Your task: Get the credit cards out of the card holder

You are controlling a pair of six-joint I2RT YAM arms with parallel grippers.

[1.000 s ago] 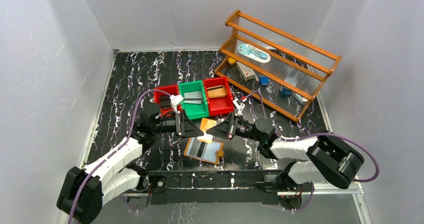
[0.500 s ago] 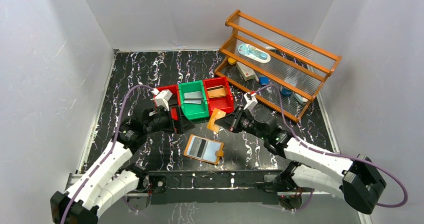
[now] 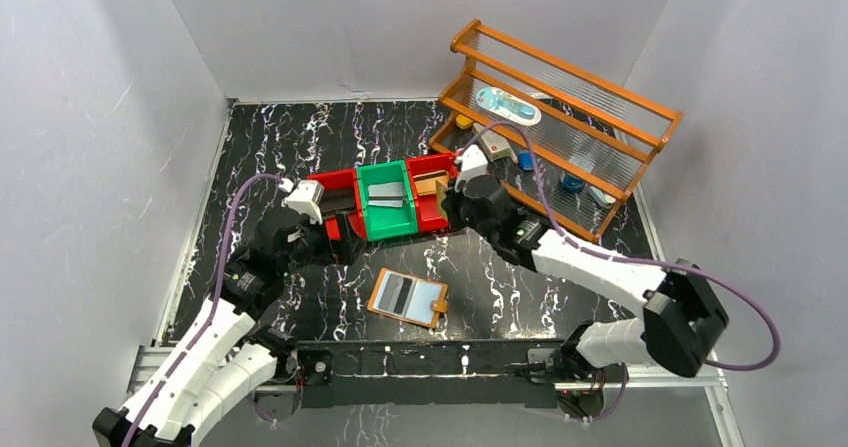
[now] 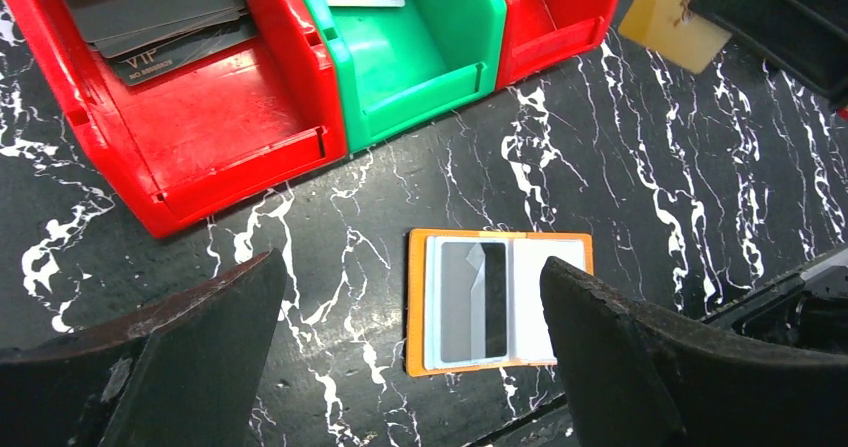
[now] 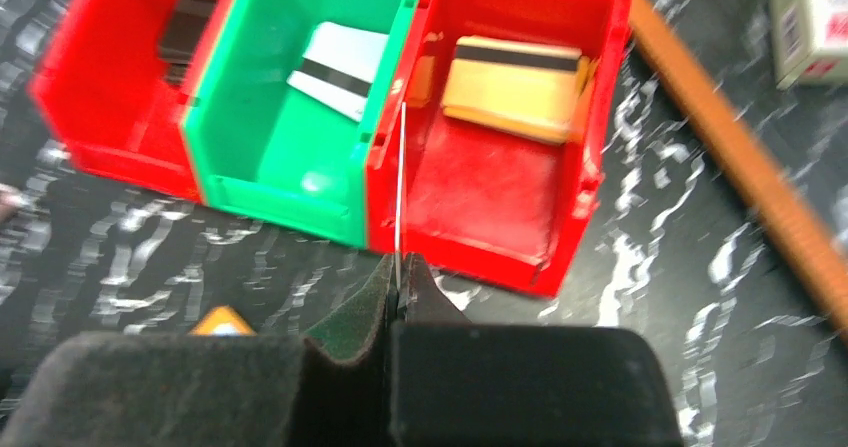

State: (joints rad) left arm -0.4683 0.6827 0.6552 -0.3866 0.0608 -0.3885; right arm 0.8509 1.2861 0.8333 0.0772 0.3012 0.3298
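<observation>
Black marbled table (image 3: pixel 300 147), white walls, a wooden rack (image 3: pixel 560 77) back right. Mid-table sits a row of three bins (image 3: pixel 392 230), red, green, red, each with cards in it. The card holder (image 3: pixel 407 298) lies open and flat near my bases, apart from the bins. My right claw (image 5: pixel 398 272) is clamped on a yellow card (image 4: pixel 672 29), poised over the right red bin (image 5: pixel 470 259). My left claw (image 4: pixel 410 267) hangs wide open, empty, to the left of the holder. One grey striped card (image 4: pixel 470 302) sits in its left pocket; the other pocket I can't read. Nearly done, I'd say: drop this one, pull that one.
</observation>
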